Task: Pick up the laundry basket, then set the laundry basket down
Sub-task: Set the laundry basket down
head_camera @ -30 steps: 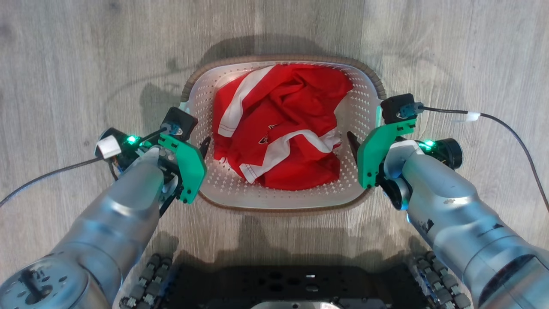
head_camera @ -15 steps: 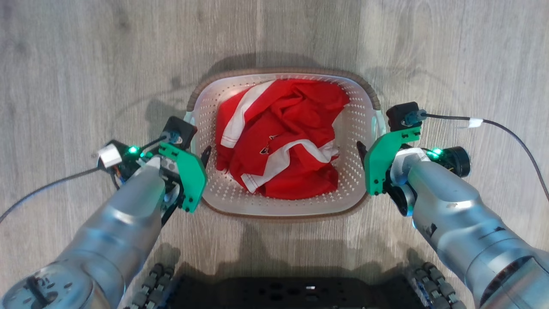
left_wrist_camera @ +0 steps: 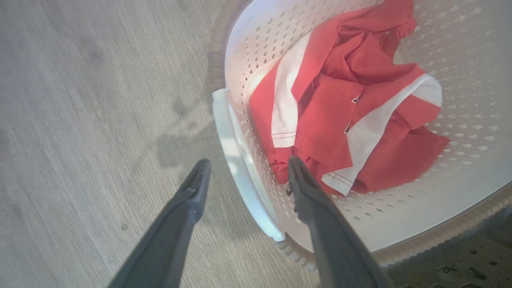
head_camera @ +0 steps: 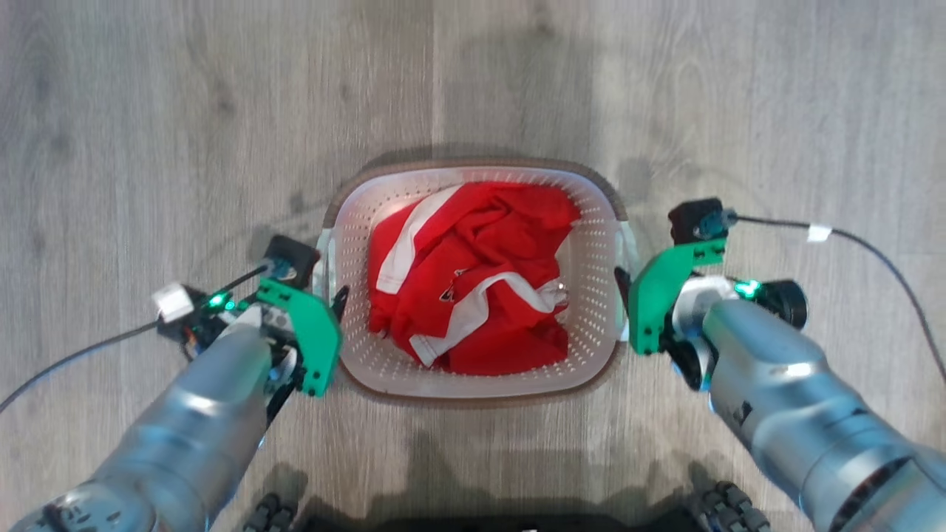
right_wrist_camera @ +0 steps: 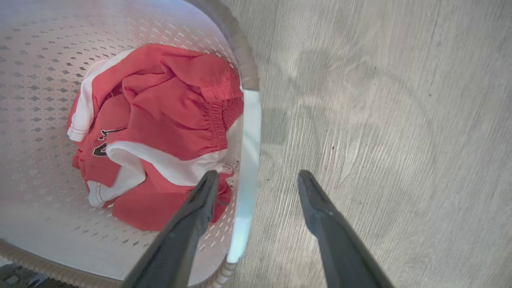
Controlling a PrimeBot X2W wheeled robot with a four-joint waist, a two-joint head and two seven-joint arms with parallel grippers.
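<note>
Left gripper (left_wrist_camera: 249, 162) and right gripper (right_wrist_camera: 258, 174), both wide open, straddle the side handles (left_wrist_camera: 236, 136) of the laundry basket (head_camera: 591, 251) on the floor (head_camera: 148, 148). Backing off seems to be in hand; both are rising from the handles, still open.

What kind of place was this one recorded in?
Probably a room in a home, perhaps a laundry area; which room cannot be told. A laundry basket holding a crumpled red and white garment stands on a pale wood-look plank floor.

The white perforated laundry basket (head_camera: 591, 251), brown-rimmed, is seen upright on a wood floor (head_camera: 148, 111). Crumpled red-and-white clothing (head_camera: 473, 281) is held inside.
</note>
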